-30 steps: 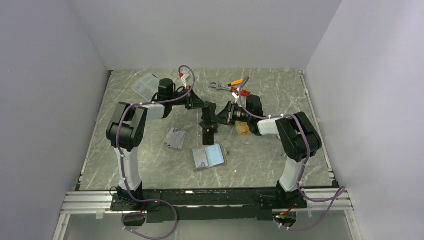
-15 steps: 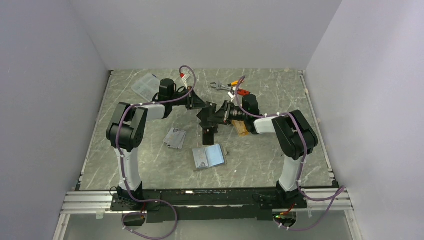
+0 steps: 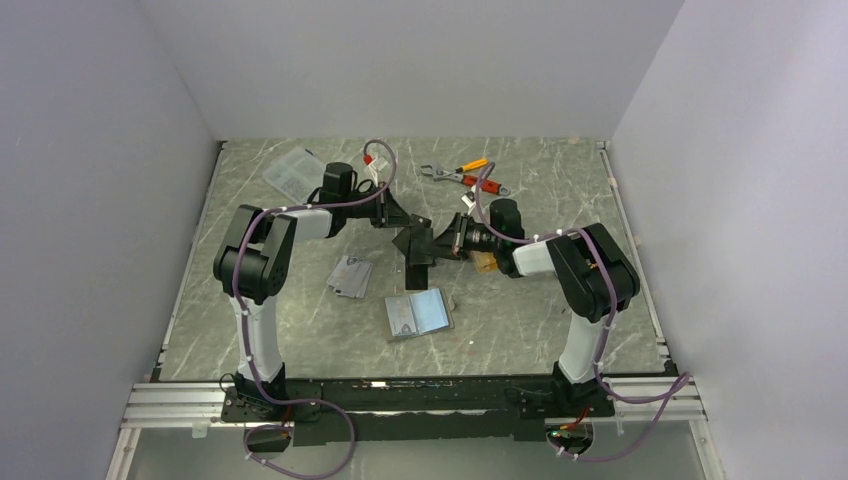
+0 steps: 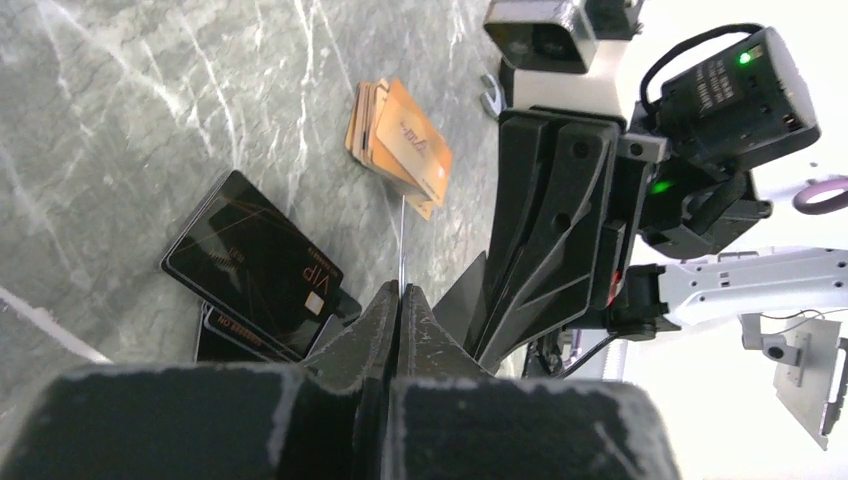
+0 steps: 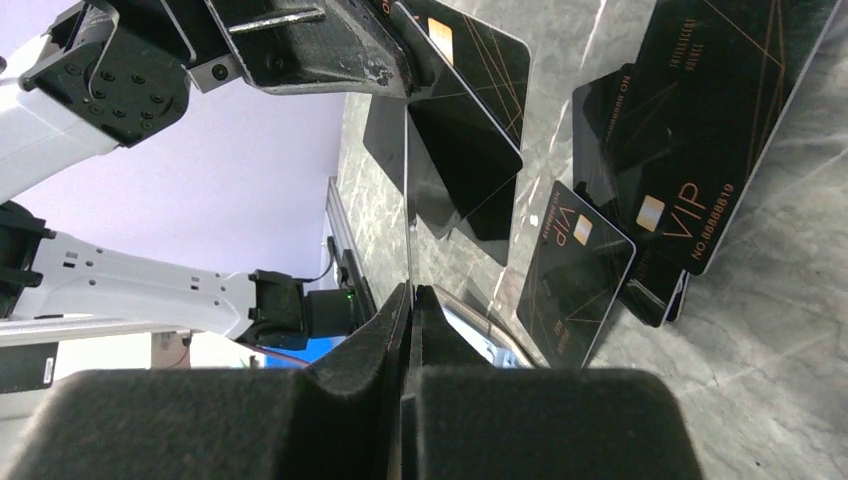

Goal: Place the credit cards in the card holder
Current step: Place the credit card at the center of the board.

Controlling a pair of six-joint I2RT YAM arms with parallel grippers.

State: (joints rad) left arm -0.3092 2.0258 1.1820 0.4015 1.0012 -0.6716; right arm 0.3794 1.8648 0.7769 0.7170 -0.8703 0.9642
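Both left gripper [image 4: 398, 297] and right gripper [image 5: 410, 295] were pinched shut on one card [image 5: 408, 180], mid-handover; we reckoned one must release before slotting it in the holder [image 3: 418, 314].

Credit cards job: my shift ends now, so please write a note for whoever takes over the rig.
Left gripper and right gripper: both shut on one card, seen edge-on, held off the surface.
Black cards and orange cards lie below them; grey cards further left in the top view.
Card holder lies open, on the near side of the piles.
Done: one grey card visibly slotted.
Left: every other card.
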